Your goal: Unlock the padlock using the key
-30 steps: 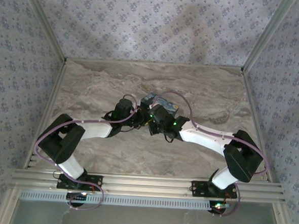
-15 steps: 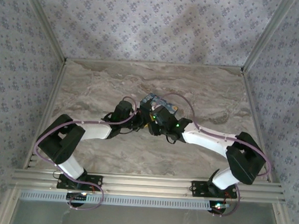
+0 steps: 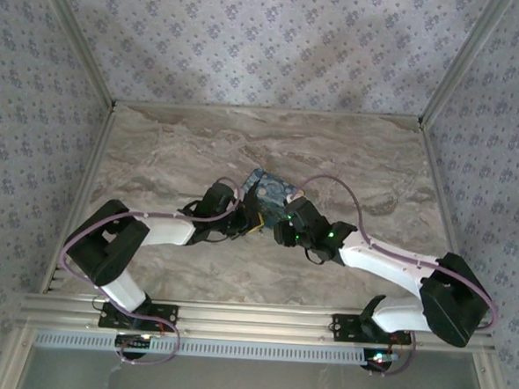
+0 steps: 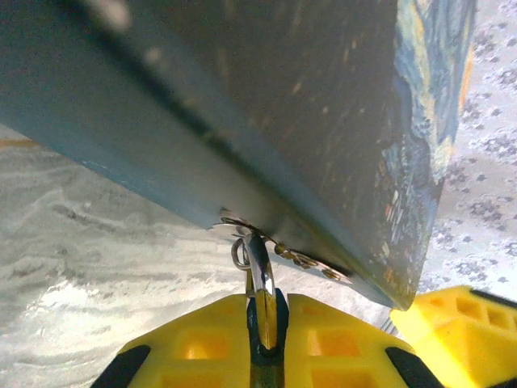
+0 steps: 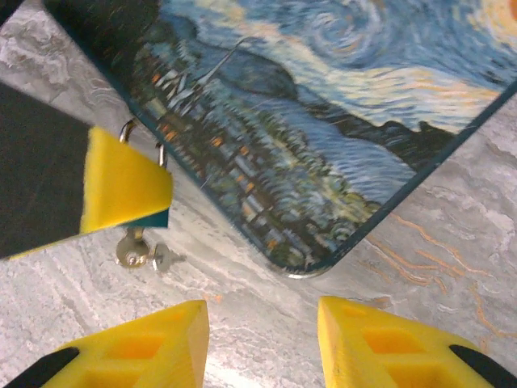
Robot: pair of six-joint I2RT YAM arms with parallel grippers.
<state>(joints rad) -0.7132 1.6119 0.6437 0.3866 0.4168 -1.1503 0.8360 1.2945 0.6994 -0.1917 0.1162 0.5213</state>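
- As I read the left wrist camera, left tool [image 4: 265, 317]: clenched on the padlock [image 4: 259, 271], silver shackle showing between the yellow fingers.
- Padlock: up against the lower edge of the blue tin [image 5: 323, 121].
- Key [image 5: 132, 247]: at 6 o'clock below the left tool, over the counter [image 5: 436, 267].
- Right tool [image 5: 262, 323]: released, grasping nothing, at the tin's 5 o'clock.

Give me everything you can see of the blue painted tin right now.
The tin is a flat rectangle with rounded corners, apparently metal, with a swirling blue-and-yellow night-sky print on its lid and dark teal sides. It lies lid up, diagonally, near the middle of the marble table. At one edge a small metal hasp carries the padlock, pinched in the left gripper's fingers.
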